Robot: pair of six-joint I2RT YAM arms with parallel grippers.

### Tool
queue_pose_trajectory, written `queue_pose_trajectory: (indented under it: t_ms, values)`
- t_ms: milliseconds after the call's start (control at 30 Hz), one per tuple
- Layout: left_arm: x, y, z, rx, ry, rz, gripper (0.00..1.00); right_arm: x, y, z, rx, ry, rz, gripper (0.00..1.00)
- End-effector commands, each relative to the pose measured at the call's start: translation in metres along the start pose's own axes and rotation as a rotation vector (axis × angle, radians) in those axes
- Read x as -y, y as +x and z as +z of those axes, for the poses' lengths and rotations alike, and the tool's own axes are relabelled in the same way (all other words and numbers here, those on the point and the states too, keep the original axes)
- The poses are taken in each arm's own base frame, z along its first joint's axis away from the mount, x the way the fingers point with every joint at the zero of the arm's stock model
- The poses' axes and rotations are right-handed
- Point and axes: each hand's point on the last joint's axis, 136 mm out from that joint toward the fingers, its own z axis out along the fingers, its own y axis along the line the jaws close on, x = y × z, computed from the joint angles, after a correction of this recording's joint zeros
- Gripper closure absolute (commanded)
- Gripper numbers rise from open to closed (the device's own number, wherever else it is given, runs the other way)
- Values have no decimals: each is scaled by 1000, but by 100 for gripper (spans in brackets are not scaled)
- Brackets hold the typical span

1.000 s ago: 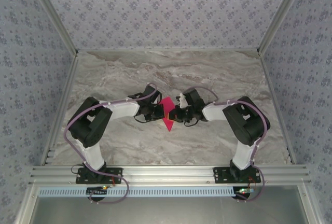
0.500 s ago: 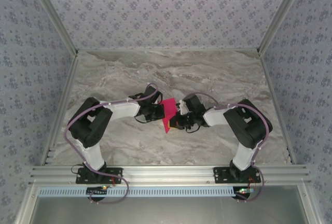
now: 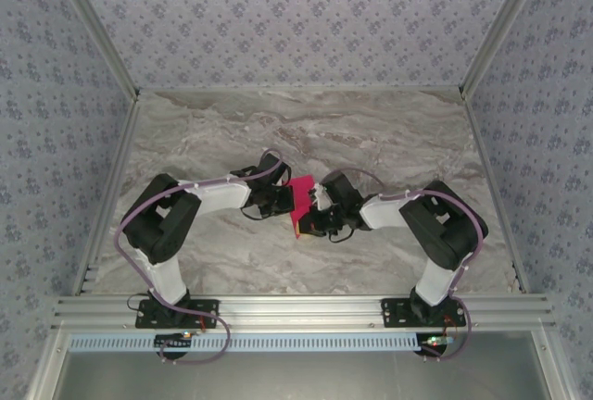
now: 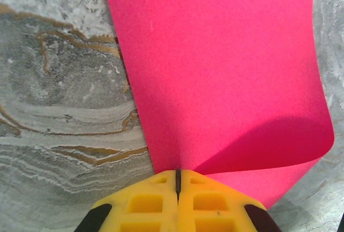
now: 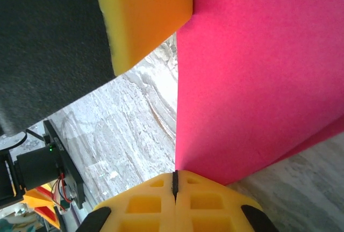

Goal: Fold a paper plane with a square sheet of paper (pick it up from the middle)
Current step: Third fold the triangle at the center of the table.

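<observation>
Over on the left, the left gripper (image 3: 291,200) is clamped tight on the square sheet of paper (image 3: 300,186). Its wrist camera shows the yellow pads (image 4: 145,205) pressed together with the pink edge pinched in the seam. The sheet lies mid-desk (image 3: 371,131) between the two wrists, its right side curling over. From above, most of it is hidden behind the arms. On the right, the right gripper (image 3: 311,216) is closed too, nipping another edge of the paper.
</observation>
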Motion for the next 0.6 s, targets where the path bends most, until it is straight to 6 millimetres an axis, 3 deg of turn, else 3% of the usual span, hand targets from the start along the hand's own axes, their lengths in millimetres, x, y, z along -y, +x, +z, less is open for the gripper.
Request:
queue_pose_trajectory:
  t_ms: [0, 167, 400, 567]
  values:
    - [-29, 15, 10, -50, -120, -6, 100, 11, 5, 5, -21, 58, 3, 100]
    - [-29, 15, 9, -49, -121, -5, 100, 22, 9, 9, -32, 97, 9, 100]
    - [-30, 15, 9, -46, -126, -6, 100, -6, 5, -3, -1, 43, -49, 100]
    - [-30, 15, 9, -46, -125, -5, 100, -4, 11, 2, -22, 51, -51, 100]
